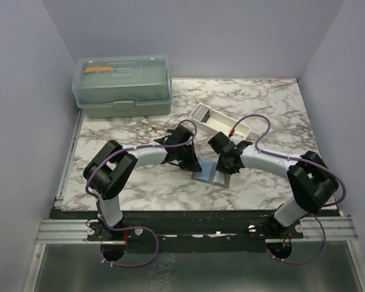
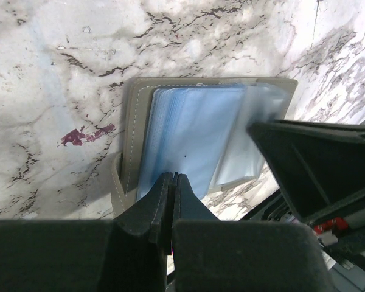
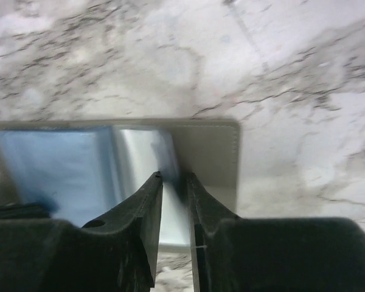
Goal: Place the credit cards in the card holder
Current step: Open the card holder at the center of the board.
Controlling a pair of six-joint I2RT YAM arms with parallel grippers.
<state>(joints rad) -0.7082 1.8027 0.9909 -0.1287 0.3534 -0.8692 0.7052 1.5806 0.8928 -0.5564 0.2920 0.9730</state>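
Note:
The card holder [image 1: 209, 174] lies open on the marble between my two grippers, its grey-olive cover [image 2: 131, 131] spread flat. A stack of light blue plastic sleeves [image 2: 191, 131] shows in it. My left gripper [image 2: 173, 177] is shut, its tips resting at the near edge of the blue sleeves. My right gripper [image 3: 172, 177] stands over the holder's right half [image 3: 210, 152], jaws a narrow gap apart, with a clear sleeve [image 3: 140, 149] lying under them. In the top view the left gripper [image 1: 191, 163] and right gripper [image 1: 226, 165] flank the holder.
A long white tray [image 1: 219, 124] lies just behind the grippers. A big green lidded box [image 1: 123, 86] stands at the back left. A small red stain [image 2: 85, 134] marks the marble left of the holder. The right gripper's black body [image 2: 316, 164] crowds the left wrist view.

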